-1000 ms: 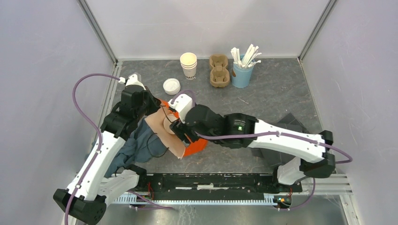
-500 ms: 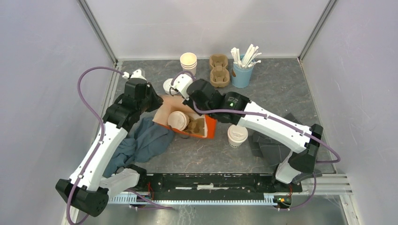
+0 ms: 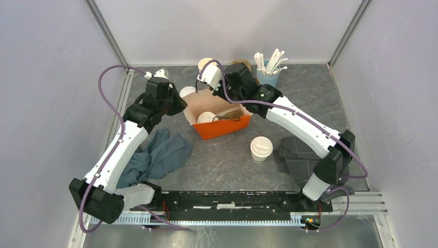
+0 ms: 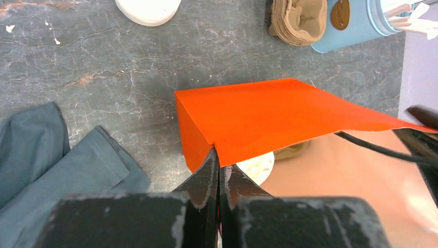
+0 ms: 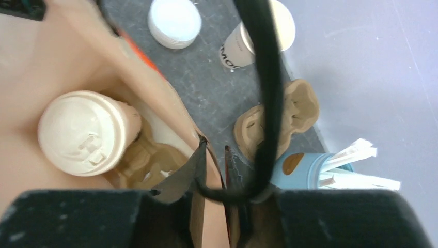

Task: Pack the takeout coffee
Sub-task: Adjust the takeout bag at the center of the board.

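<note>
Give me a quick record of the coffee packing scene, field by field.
bag: orange, mouth held open
cup one: lidded, inside bag, in carrier
cup two: lidded, on table, outside bag
left hand: shut on bag edge
right hand: slightly open on bag rim

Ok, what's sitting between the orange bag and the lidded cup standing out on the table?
Nothing. In the top view only bare table separates the bag from that cup.
</note>
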Available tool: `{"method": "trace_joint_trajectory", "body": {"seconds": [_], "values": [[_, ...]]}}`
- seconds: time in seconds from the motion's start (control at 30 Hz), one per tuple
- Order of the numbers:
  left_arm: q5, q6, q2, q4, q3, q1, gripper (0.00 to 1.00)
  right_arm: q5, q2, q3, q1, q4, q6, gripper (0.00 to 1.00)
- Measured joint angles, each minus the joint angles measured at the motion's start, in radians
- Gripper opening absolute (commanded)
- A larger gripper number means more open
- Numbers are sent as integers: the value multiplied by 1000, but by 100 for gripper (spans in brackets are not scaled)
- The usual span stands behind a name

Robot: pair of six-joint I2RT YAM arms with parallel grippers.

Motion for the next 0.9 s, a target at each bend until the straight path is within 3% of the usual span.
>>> {"method": "trace_joint_trajectory", "body": {"seconds": [0.03,0.1,0.17,0.37,0.5,0.63,0.8,0.9], "values": [[1,0,5,2,0,0,2,-2,11,6,-10,10,-9,38],[-7,0,11,6,0,0,2,-2,27,17,-24,19,-23,64],[-20,-1,12,6,0,0,2,5,33,28,-31,7,0,81],[-85,-22,11,18,0,0,2,67,36,198,-31,-201,211,98],[-119,-39,11,34,0,0,2,73,-16,255,-31,-335,393,98],[-121,-58,11,41,0,0,2,-7,-138,180,-31,-406,559,98],[-111,-70,10,50,-4,-1,2,-261,-335,-50,-3,-277,757,84],[-108,-70,10,52,-6,-5,2,-369,-361,-108,55,-193,846,81]]}}
